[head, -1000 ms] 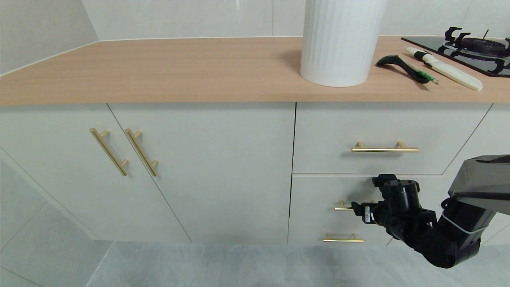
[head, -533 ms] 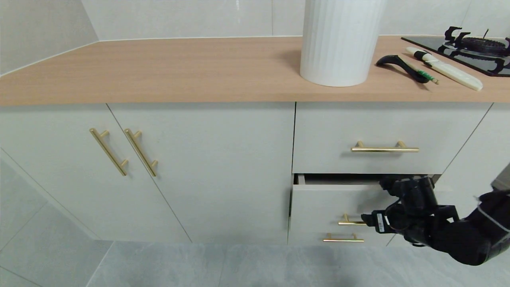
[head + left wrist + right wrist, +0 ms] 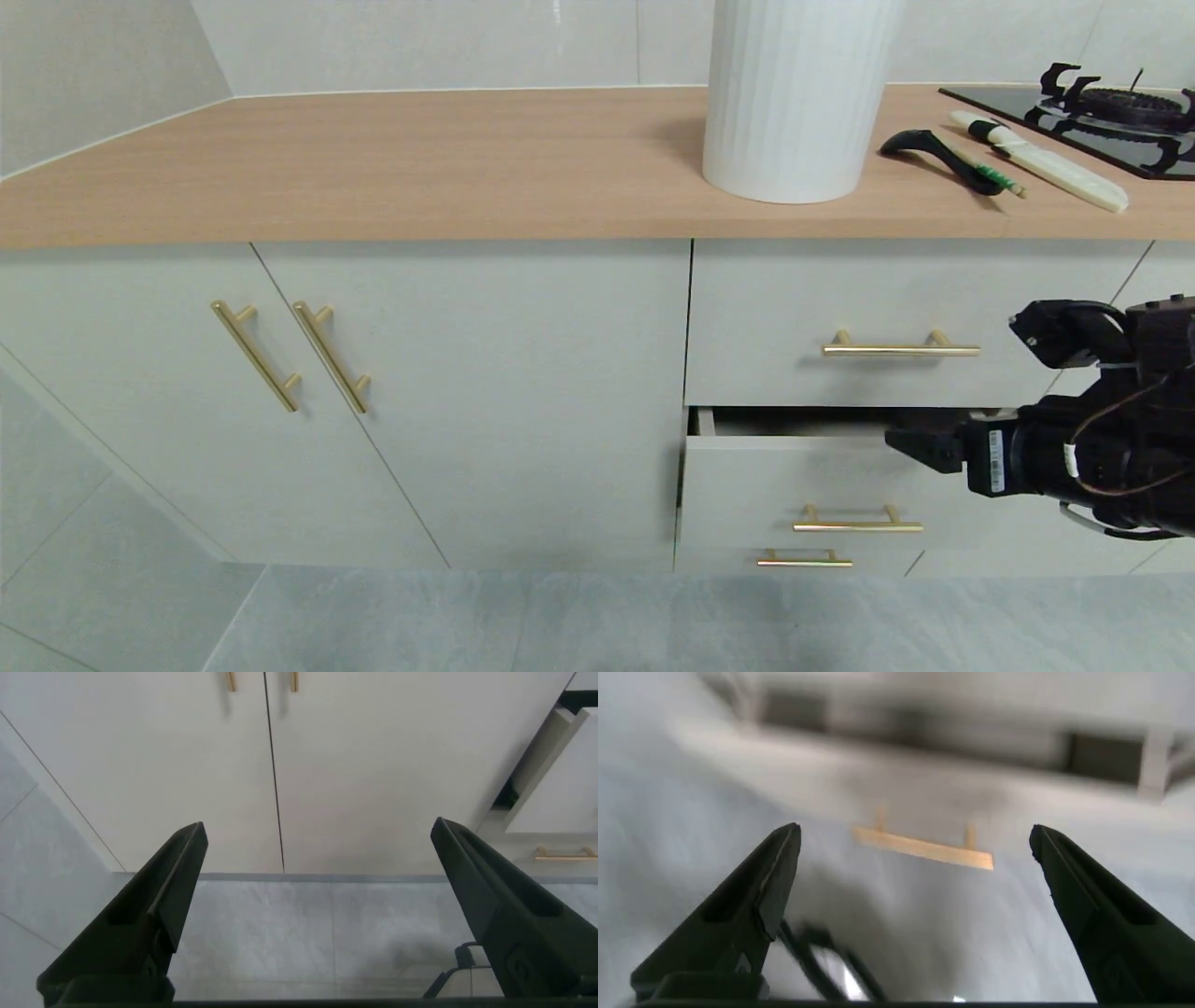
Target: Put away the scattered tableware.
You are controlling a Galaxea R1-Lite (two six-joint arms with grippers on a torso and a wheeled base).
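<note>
Left fingers (image 3: 157, 907) spread wide and empty, low before the cabinet doors (image 3: 271, 765). On the desk (image 3: 373, 159) a tall white canister (image 3: 794, 103) stands near the front edge, its contents hidden. Toward the right end lie a black tool (image 3: 938, 152), a green-tipped stick (image 3: 1001, 176) and a white knife (image 3: 1050, 168), beside the hob (image 3: 1111, 112). Below, the middle drawer (image 3: 794, 471) stands partly out, its inside dark. Right fingers (image 3: 747, 905) spread and empty before it. Their sticker is unreadable.
</note>
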